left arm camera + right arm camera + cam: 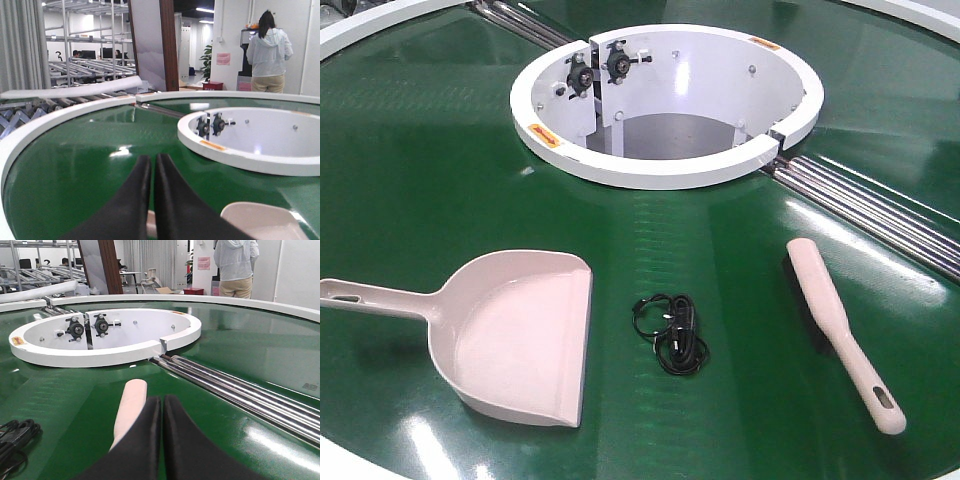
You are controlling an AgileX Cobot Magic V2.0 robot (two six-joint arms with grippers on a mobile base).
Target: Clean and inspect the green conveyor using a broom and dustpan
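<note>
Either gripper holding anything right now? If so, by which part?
Nothing held. Left gripper and right gripper are both shut on nothing; the dustpan and broom lie free on the green conveyor.

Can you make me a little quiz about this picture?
1. What lies between the dustpan and the broom?
A. a black cable
B. a sponge
C. a cup
2. True or false: the broom lies inside the dustpan.
3. Fill in: the white hub sits in the middle of the ____ conveyor.

Key: 1 A; 2 false; 3 green.
</note>
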